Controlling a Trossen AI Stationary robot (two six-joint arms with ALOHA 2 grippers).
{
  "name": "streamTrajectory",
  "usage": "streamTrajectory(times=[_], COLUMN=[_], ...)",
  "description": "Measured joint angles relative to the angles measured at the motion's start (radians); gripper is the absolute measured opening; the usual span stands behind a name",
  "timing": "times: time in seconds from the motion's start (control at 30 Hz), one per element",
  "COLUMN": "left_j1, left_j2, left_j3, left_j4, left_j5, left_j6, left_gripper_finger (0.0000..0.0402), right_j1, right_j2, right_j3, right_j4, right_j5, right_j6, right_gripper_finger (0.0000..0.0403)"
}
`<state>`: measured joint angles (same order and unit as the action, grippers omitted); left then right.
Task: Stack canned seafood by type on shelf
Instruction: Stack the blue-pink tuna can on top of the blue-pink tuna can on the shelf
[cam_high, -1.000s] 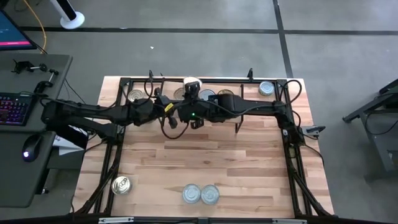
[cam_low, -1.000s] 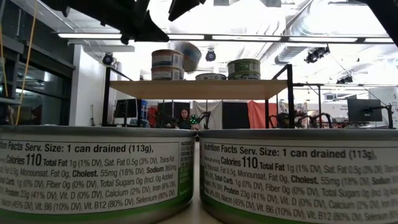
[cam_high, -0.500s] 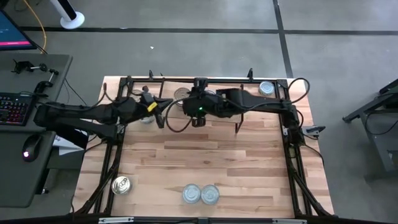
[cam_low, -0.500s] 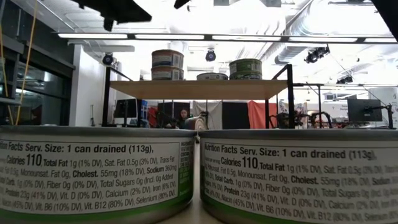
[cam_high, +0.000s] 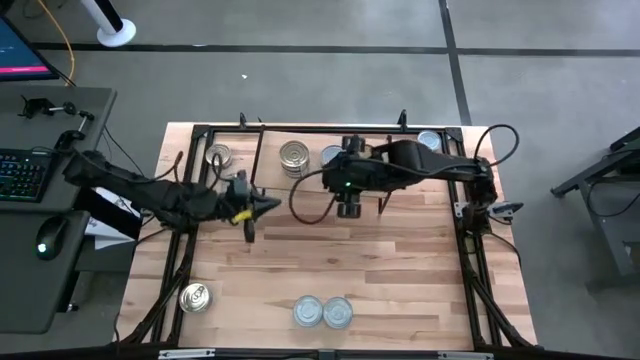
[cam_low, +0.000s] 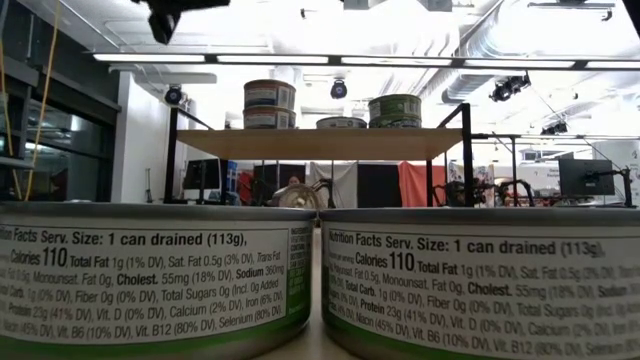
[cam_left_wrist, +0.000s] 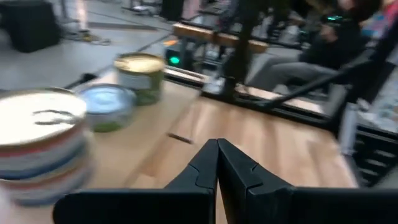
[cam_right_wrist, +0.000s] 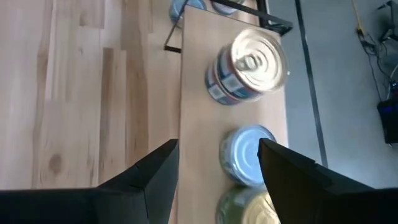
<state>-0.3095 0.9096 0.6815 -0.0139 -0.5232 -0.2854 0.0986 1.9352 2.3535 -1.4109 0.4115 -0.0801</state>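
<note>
Pale wooden shelf (cam_right_wrist: 193, 93) at the desk's far edge carries short round metal tins (cam_right_wrist: 249, 65); more sit by the near edge. Rigid, slick, fairly heavy: grip across the sidewall. Left pincer (cam_left_wrist: 216, 163) pressed together; right pincer (cam_right_wrist: 217, 163) spread, empty.

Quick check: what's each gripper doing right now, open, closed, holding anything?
Left gripper: jaws closed, empty, over the table.
Right gripper: jaws open, empty, above the shelf.
</note>
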Motion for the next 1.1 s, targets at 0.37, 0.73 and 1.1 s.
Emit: streamTrajectory(times=[0.37, 0.73, 1.1], left_j1=[-0.276, -0.315, -0.160], left_j2=[0.110, 0.283, 0.566], left_j3=[0.001, 0.000, 0.000], left_j4=[-0.009, 0.111, 0.223], left_j5=[-0.303, -0.304, -0.289], left_j6=[-0.107, -0.264, -0.525], left_gripper_finger=[0.0000, 0.0000, 0.0000], right_j1=[-0.041, -0.144, -0.254], right_j2=[-0.168, -0.461, -0.727], right_j3=[-0.149, -0.718, -1.061], right_j4=[0.001, 0.374, 0.565], right_j5=[0.002, -0.031, -0.049], right_j6=[0.116, 0.271, 0.201], right_gripper_finger=[0.0209, 0.0209, 0.0209])
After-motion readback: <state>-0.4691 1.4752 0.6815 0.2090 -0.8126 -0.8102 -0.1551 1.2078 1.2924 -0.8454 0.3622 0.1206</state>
